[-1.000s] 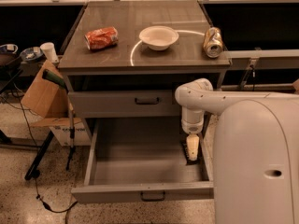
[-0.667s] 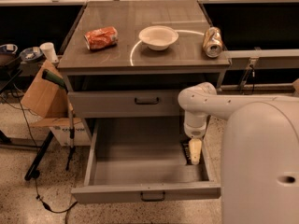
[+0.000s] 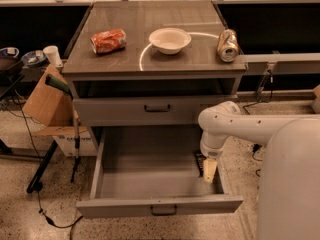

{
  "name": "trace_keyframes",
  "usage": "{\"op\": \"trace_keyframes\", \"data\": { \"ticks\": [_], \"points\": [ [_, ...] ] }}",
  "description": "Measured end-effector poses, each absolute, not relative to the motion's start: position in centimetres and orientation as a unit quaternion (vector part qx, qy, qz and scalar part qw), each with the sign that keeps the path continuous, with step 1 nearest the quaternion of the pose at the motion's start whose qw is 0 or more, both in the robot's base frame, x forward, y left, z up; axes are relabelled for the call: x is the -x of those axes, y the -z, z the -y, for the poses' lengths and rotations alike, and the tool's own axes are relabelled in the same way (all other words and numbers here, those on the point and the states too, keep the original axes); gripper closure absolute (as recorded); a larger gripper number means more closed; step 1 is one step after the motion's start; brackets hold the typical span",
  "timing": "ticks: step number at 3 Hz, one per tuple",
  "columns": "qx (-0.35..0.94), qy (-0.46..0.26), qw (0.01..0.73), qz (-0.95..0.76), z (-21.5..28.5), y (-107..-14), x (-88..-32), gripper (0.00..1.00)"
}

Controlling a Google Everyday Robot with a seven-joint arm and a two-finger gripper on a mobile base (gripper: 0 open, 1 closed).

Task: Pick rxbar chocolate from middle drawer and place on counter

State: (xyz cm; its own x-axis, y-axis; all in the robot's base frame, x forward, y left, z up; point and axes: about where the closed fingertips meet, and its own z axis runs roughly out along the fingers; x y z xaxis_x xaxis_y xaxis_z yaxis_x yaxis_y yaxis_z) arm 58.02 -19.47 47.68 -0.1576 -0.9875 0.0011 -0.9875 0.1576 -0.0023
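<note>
The middle drawer (image 3: 150, 176) is pulled open and shows its smooth grey floor. At its right side a small dark bar, the rxbar chocolate (image 3: 198, 160), lies on the floor, partly hidden by my arm. My gripper (image 3: 209, 170) reaches down into the drawer's right side, right beside the bar and partly over it. I cannot tell whether it touches the bar. The counter (image 3: 150, 54) is the glossy top of the cabinet, marked with a pale ring line.
On the counter lie a crushed orange can (image 3: 108, 40) at the left, a white bowl (image 3: 170, 39) in the middle and a gold can (image 3: 227, 45) at the right. A shut drawer front (image 3: 150, 109) sits above the open one. A cardboard box (image 3: 42, 96) and a stand are on the floor at the left.
My arm has shifted slightly to the right and the gripper has sunk a little lower into the drawer's right side. The things on the counter have not moved.
</note>
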Motion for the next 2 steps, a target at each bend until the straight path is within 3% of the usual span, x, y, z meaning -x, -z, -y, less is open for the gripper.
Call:
{"op": "trace_keyframes", "data": {
  "ticks": [2],
  "points": [
    [0.590, 0.024, 0.072, -0.803, 19.4, -43.7, -62.8, 0.00]
  ]
}}
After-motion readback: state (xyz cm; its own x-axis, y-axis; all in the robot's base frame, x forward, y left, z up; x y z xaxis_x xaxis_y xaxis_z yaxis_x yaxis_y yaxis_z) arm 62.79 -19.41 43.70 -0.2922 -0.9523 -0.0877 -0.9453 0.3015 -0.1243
